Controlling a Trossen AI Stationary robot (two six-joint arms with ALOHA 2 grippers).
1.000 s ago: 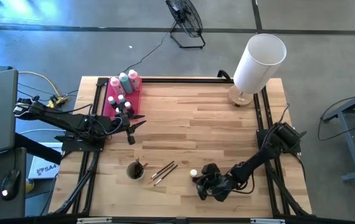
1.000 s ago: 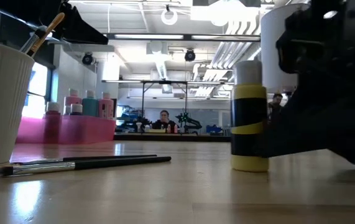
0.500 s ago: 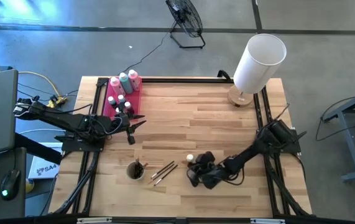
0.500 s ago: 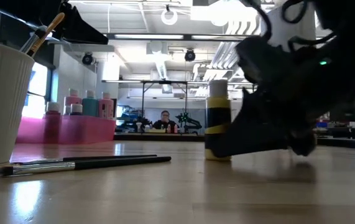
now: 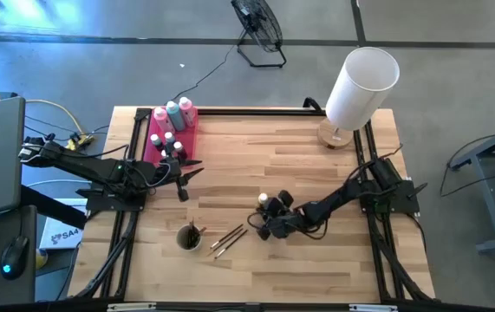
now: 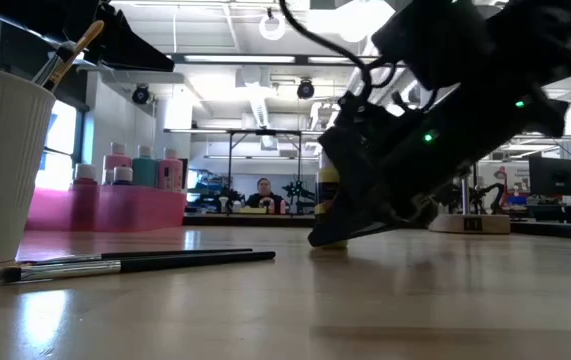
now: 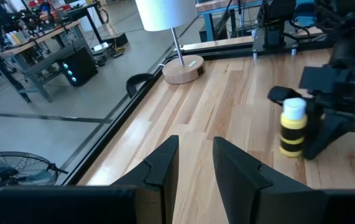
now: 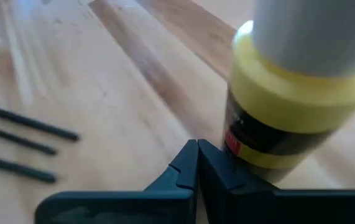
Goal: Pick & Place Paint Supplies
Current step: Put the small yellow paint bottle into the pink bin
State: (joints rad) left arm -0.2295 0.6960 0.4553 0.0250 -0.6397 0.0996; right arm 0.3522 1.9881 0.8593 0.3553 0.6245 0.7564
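Note:
A yellow squeeze bottle (image 5: 263, 201) with a white cap and a black band stands upright on its base near the table's middle, also seen as the yellow bottle (image 7: 293, 127). My right gripper (image 5: 267, 218) is shut and lies low against it on its near-right side. Pink and teal bottles (image 5: 172, 113) and small pots stand in the pink tray (image 5: 153, 149) at the far left. Thin brushes (image 5: 228, 240) lie flat on the wood. My left gripper (image 5: 197, 166) hovers open beside the tray with nothing between its fingers (image 7: 165, 158). My right gripper pushes the yellow bottle with the outer side of its shut fingers (image 8: 217, 165), which meet the bottle's lower body (image 8: 248, 146) just above the base. The fingers slant down from the table's right side, tips near the wood. The bottle stands upright on the table.
A white cup (image 5: 189, 237) holding brushes stands near the front left, close to the loose brushes. A big white lampshade on a wooden foot (image 5: 360, 82) stands at the far right corner. Black rails (image 5: 364, 147) run along the table's edges.
My right gripper has swept from the near edge toward the table's middle, going left and far, and has rolled as it went, staying shut. The yellow bottle has slid along the table ahead of it and has stayed upright.

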